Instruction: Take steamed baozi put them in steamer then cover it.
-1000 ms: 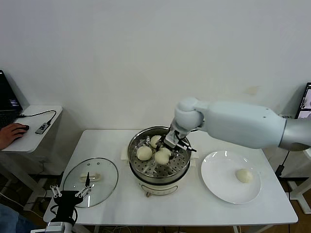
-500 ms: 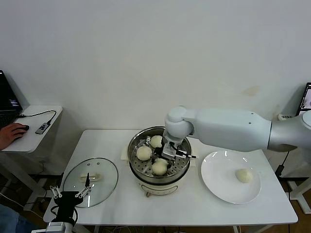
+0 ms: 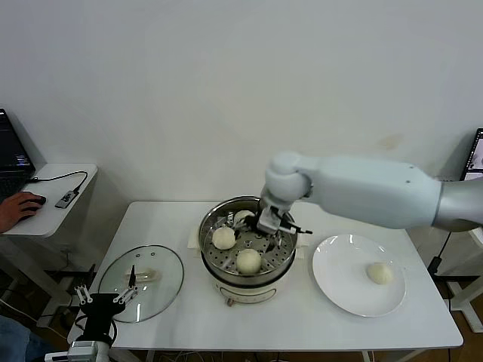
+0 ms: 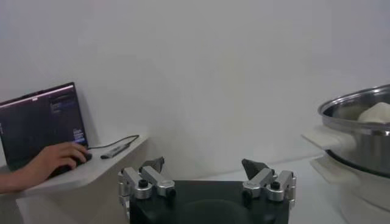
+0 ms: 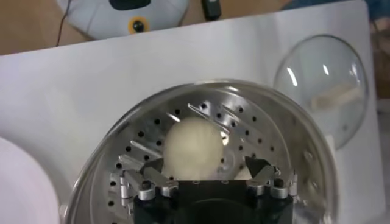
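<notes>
Head view: the right hand [image 3: 268,226], jaws spread and empty, hangs over the steamer [image 3: 213,219] holding three baozi [image 3: 249,260]; the fourth baozi [image 3: 379,273] lies to its right on the plate [image 3: 339,283], unobstructed.

Left wrist view: the left hand [image 4: 207,176], open and empty, waits by the table.

Right wrist view: one bun [image 5: 194,148] sits free just beyond the fingers [image 5: 259,169].

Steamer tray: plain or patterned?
Shiny steel tray dotted with round perforations, clearest in the right wrist view.

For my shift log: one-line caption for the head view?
Right hand open above the steamer holding three baozi; one remains on the plate; lid lies by the left hand.
</notes>
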`<state>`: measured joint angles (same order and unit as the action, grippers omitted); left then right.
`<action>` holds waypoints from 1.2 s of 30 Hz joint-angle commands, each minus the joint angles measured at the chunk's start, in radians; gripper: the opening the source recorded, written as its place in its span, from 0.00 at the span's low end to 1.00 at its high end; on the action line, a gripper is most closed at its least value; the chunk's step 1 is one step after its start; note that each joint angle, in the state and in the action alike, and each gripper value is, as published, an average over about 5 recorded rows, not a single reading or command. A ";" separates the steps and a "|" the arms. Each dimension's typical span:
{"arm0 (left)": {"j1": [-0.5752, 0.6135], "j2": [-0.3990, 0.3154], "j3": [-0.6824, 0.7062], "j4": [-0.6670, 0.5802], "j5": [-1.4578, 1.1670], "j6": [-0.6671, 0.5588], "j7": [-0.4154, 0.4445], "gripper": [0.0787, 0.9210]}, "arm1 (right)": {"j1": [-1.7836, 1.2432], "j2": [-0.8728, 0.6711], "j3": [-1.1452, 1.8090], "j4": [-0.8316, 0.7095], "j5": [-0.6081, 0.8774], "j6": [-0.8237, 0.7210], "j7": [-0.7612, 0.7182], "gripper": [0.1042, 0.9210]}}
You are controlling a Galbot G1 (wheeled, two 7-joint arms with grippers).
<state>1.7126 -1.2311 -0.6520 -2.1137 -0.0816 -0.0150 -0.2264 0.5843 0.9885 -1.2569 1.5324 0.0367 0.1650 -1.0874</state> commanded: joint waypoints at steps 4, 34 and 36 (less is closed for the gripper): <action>-0.006 0.023 0.006 0.002 -0.007 0.002 0.004 0.88 | 0.035 -0.411 0.085 0.091 0.116 -0.508 -0.040 0.88; -0.011 0.017 0.047 0.026 0.016 0.004 0.007 0.88 | -0.945 -0.574 0.819 -0.199 -0.296 -0.284 0.003 0.88; -0.007 0.015 0.042 0.023 0.017 0.004 0.008 0.88 | -0.950 -0.544 0.823 -0.225 -0.302 -0.284 0.010 0.88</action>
<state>1.7026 -1.2150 -0.6079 -2.0902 -0.0655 -0.0109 -0.2191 -0.1599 0.3745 -0.5788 1.4473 -0.1947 -0.1391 -1.1157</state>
